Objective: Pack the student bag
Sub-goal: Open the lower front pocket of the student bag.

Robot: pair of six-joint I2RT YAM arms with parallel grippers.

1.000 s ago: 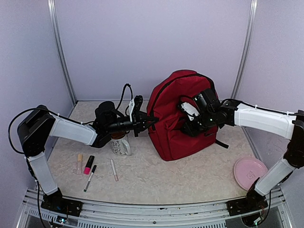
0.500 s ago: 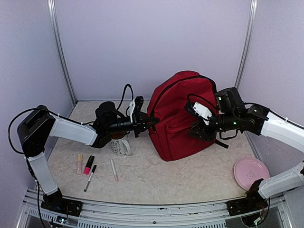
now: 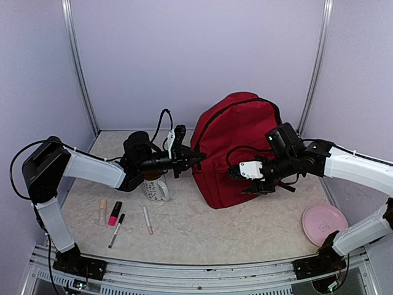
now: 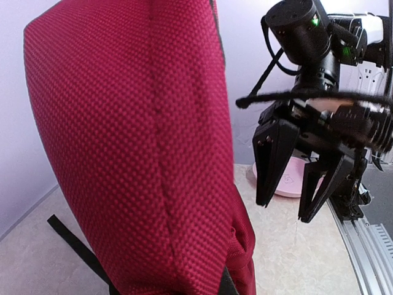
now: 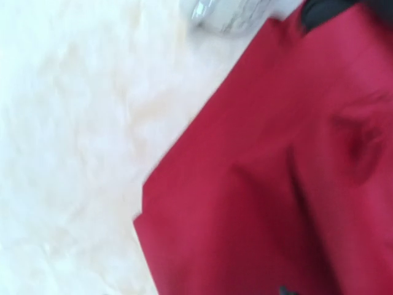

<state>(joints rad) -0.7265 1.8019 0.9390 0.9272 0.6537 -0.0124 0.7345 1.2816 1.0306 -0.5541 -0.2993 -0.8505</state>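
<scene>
From above, you see the student bag (image 3: 236, 144) standing upright toward the back of the table (image 3: 202, 236). Your left gripper (image 3: 195, 157) is closed at its left edge, apparently pinching the fabric there. The right gripper (image 3: 244, 182) hovers before the front pocket. Left wrist view: the right gripper's fingers (image 4: 273, 160) stand spread with nothing between them. Right wrist view: blurred, just the bag's red cloth beside pale table.
</scene>
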